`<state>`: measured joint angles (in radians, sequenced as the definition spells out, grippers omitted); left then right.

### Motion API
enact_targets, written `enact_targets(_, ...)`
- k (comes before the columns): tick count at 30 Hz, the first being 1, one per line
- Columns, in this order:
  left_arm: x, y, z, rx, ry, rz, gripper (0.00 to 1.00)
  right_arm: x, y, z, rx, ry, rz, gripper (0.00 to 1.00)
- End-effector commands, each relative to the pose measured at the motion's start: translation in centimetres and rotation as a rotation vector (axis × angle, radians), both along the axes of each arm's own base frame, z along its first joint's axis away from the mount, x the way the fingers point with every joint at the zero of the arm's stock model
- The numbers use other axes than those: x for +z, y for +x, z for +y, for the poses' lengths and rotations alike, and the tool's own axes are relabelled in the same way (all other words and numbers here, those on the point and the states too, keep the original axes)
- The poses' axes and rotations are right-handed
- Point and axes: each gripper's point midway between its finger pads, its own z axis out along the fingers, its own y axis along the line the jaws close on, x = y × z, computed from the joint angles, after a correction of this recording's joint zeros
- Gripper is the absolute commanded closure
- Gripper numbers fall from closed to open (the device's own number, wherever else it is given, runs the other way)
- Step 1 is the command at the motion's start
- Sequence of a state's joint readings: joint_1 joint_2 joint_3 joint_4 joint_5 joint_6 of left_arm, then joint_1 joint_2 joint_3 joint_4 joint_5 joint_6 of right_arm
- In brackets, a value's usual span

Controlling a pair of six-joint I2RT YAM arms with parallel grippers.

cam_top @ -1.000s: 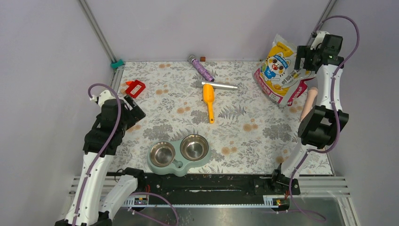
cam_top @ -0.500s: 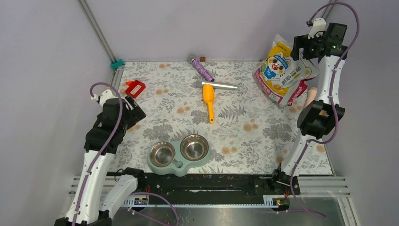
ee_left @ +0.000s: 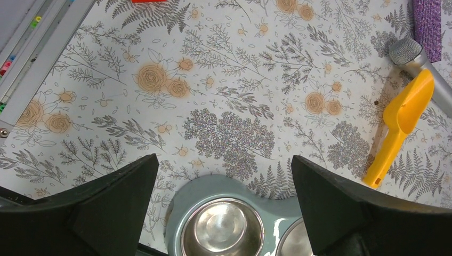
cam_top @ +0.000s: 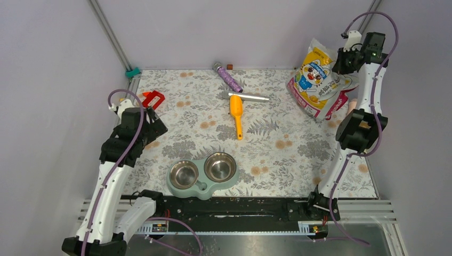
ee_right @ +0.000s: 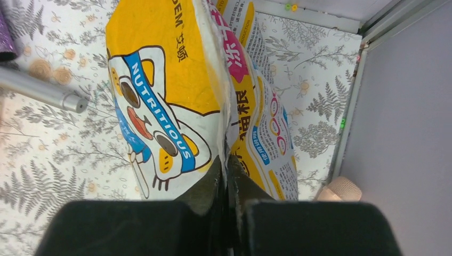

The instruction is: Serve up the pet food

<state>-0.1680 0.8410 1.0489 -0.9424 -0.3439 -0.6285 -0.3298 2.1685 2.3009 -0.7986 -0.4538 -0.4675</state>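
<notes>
Closing on the pet food bag (cam_top: pixel 319 80) was the one change of the last second. The right end effector (cam_top: pixel 342 64) had stood spread beside the bag's top a moment earlier. It was now pressed together on the bag's upper edge, pinching the foil fold. The wrist view showed that fold running straight out from the closed tips. The bag itself had hardly shifted; it sat at the far right corner of the counter (cam_top: pixel 277 160), just beside the wall. No loose pet food showed anywhere, and I judged it to be all inside the bag. That made this the grasp just taken, with lifting, carrying and pouring all yet to do.

The bag stood on its base and leaned a little. Its long axis ran from the counter up to the pinched top, mouth end uppermost, and its cartoon-cat face was turned toward the middle of the counter. Whether the top was cut open or sealed could not be told from these views.

The left end effector (ee_left: pixel 224 160) hung spread wide and empty over the near left of the counter, near the pale green feeder (cam_top: pixel 201 185), whose two steel bowls were bare. The orange scoop (cam_top: pixel 236 114) lay mid-counter, well apart from the bag.
</notes>
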Motion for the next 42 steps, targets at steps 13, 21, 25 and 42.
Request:
enact_targets(13,1.0,-4.0,1.9,0.064,0.022,-0.07,0.01,13.4,-6.5,10.4,-0.274,0.627,-0.044,1.0)
enact_targets(21,-1.2,-4.8,0.5,0.029,-0.055,-0.055,0.01,16.3,-12.9,15.9,-0.221,0.752,-0.146,1.0)
enact_targets(25,-1.7,-4.8,0.1,0.014,-0.078,-0.055,0.01,16.6,-16.2,18.1,-0.213,0.82,-0.149,1.0)
enact_targets(42,-2.5,-3.7,-2.5,-0.078,-0.171,-0.053,0.01,14.6,-27.1,30.2,0.162,0.903,-0.045,1.0)
